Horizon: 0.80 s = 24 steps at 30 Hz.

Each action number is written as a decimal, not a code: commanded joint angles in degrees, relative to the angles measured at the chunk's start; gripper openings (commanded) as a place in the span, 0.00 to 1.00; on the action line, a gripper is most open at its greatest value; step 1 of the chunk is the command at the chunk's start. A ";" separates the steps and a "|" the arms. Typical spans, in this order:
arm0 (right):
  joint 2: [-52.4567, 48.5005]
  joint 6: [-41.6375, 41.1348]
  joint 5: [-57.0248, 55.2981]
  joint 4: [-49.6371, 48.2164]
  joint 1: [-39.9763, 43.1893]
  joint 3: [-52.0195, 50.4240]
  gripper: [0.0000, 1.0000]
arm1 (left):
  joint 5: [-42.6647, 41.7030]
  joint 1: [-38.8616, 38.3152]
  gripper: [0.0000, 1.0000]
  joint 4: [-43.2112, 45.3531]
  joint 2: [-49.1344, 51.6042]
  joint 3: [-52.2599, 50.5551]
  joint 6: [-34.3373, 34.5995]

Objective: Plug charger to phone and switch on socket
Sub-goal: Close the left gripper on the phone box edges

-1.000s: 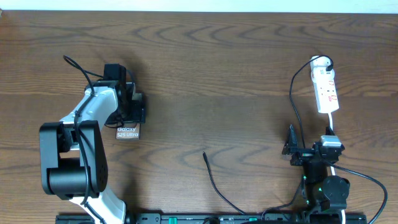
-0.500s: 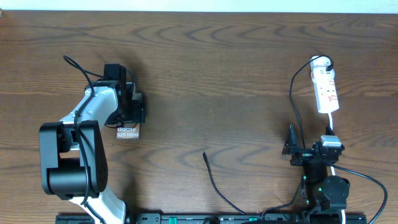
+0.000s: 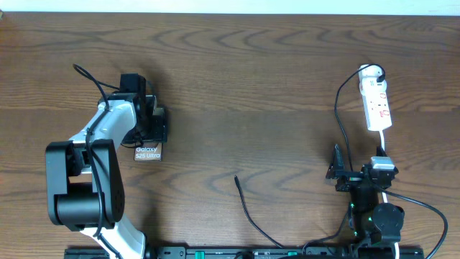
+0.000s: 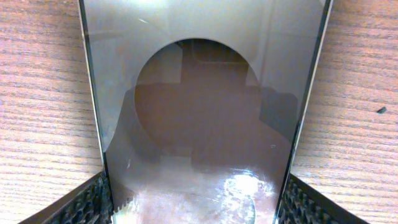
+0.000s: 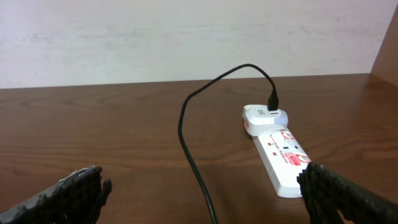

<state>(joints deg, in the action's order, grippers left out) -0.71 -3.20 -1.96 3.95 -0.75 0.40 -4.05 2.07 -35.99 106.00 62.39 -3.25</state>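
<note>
The phone [image 3: 147,152] lies flat on the table at the left, its "Galaxy" end showing below my left gripper [image 3: 149,127]. In the left wrist view the phone's glossy bronze face [image 4: 199,112] fills the space between the fingers of the left gripper [image 4: 196,208], which press on its two long edges. The socket [image 3: 377,101] lies at the far right with the charger's adapter plugged into its far end. The charger's thin black cable [image 3: 336,115] runs down past my right gripper [image 3: 357,173]. Its free plug tip [image 3: 236,178] lies on the table at lower centre. The right gripper [image 5: 199,186] is open and empty, with the socket [image 5: 280,155] ahead to its right.
The charger cable [image 5: 186,124] lies on the table between the right fingers' line of sight. A white cord [image 3: 383,144] leaves the socket's near end toward the right arm's base. The table's back edge meets a pale wall [image 5: 186,37].
</note>
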 commanded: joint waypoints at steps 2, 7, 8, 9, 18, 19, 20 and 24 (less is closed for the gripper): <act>0.26 0.68 -0.46 0.15 0.33 -0.09 0.99 | -1.25 0.17 0.73 -0.44 1.07 0.46 -0.17; 0.26 0.70 -0.46 0.15 0.35 -0.09 0.99 | -1.25 0.17 0.72 -0.61 1.07 0.46 -0.17; 0.26 0.70 -0.46 0.15 0.33 -0.09 0.99 | -1.25 0.17 0.71 -0.61 1.07 0.46 -0.17; 0.26 0.70 -0.46 0.15 0.35 -0.09 0.99 | -1.25 0.17 0.71 -0.61 1.07 0.46 -0.17; 0.26 0.70 -0.46 0.15 0.35 -0.09 0.99 | -1.25 0.17 0.67 -0.59 1.07 0.37 -0.17; 0.26 0.70 -0.46 0.15 0.35 -0.09 0.99 | -1.25 0.17 0.67 -0.59 1.07 0.35 -0.17; 0.26 0.70 -0.46 0.15 0.35 -0.09 0.99 | -1.25 0.17 0.66 -0.59 1.07 0.35 -0.17; 0.26 0.70 -0.46 0.15 0.33 -0.09 0.99 | -1.25 0.17 0.64 -0.59 1.07 0.35 -0.17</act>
<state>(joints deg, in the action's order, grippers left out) -0.71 -3.20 -1.96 3.95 -0.75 0.40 -4.12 2.04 -36.01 106.00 62.39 -3.27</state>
